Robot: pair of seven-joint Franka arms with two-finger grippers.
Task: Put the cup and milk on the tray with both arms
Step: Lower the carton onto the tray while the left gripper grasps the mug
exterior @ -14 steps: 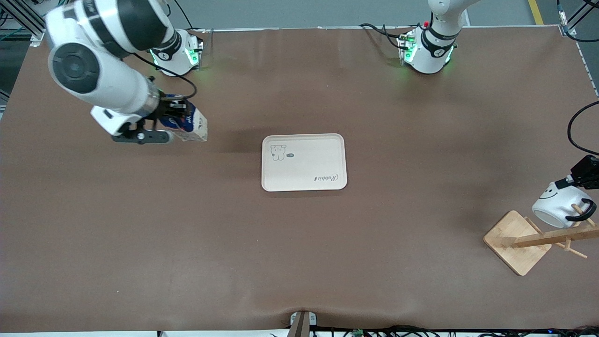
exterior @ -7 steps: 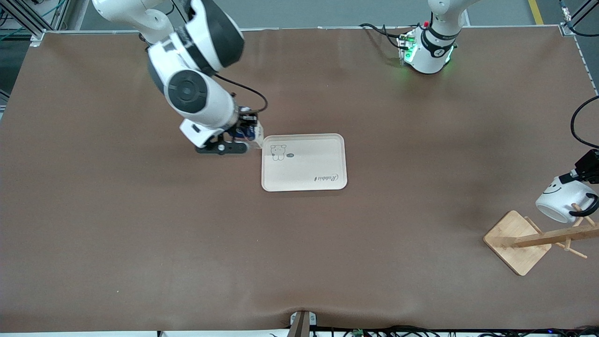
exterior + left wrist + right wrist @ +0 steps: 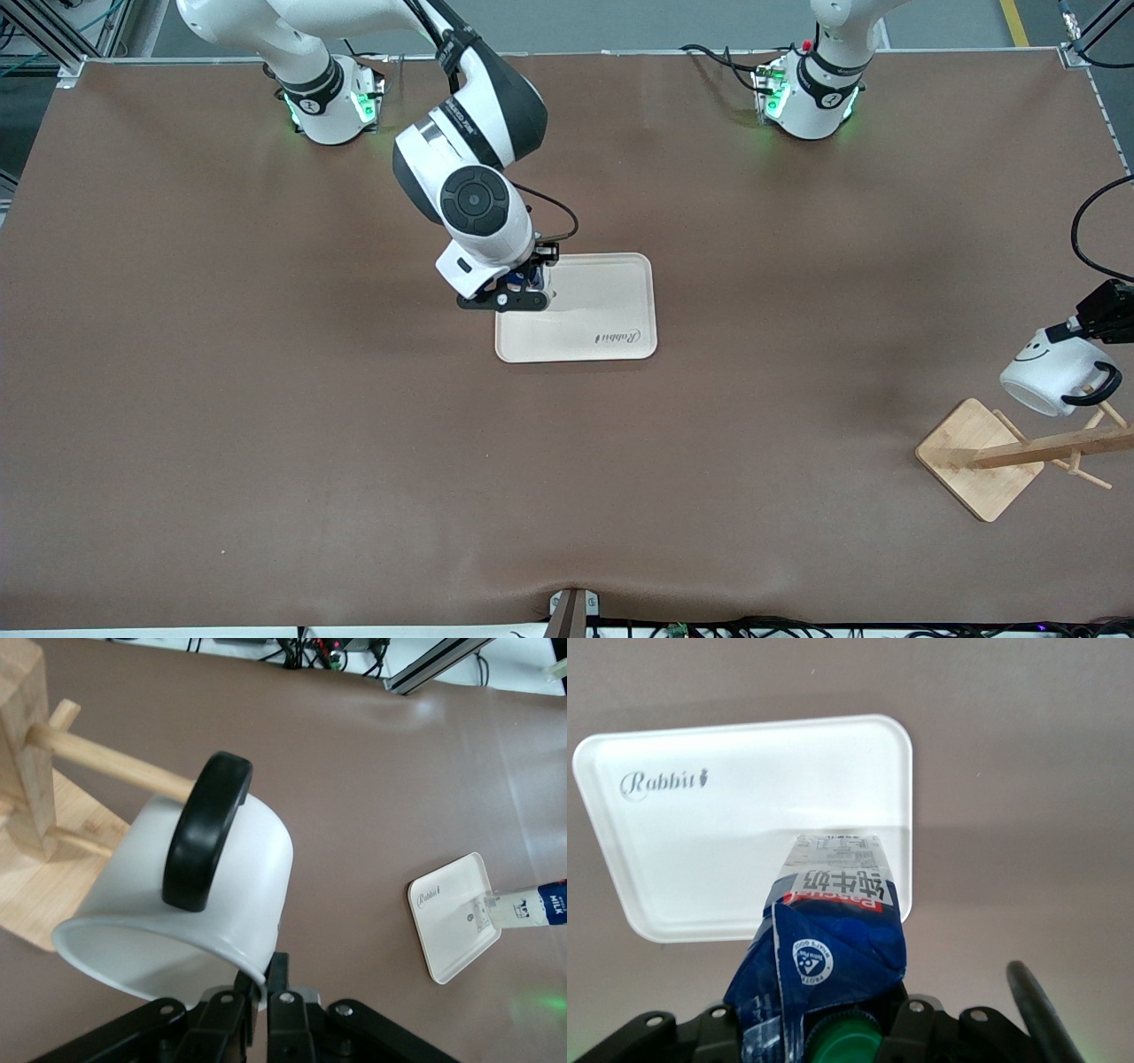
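The milk (image 3: 833,930) is a gable-top carton with a dark blue upper part, a red label band, a round green cap and a pale lower part; the left wrist view shows the word "MILK" on its blue side, while the red band and the printed characters under it are too small to read. The right gripper (image 3: 518,285) pinches it by the top with its fingers and holds it over the tray's corner toward the right arm's end, where the carton covers the bear drawing. The tray (image 3: 611,301) lies flat in the middle of the brown surface (image 3: 266,425), a cream-white rectangle with rounded corners and the script word "Rabbit" near one corner

The cup (image 3: 1050,381), white with a black smiley face and a black loop handle, hangs tilted in the air at the left arm's end, above the wooden rack (image 3: 992,456). The left gripper (image 3: 257,992) has its fingers clamped on the rim. In the left wrist view the cup's handle sits in front of one of the rack's pegs; whether they touch I cannot tell
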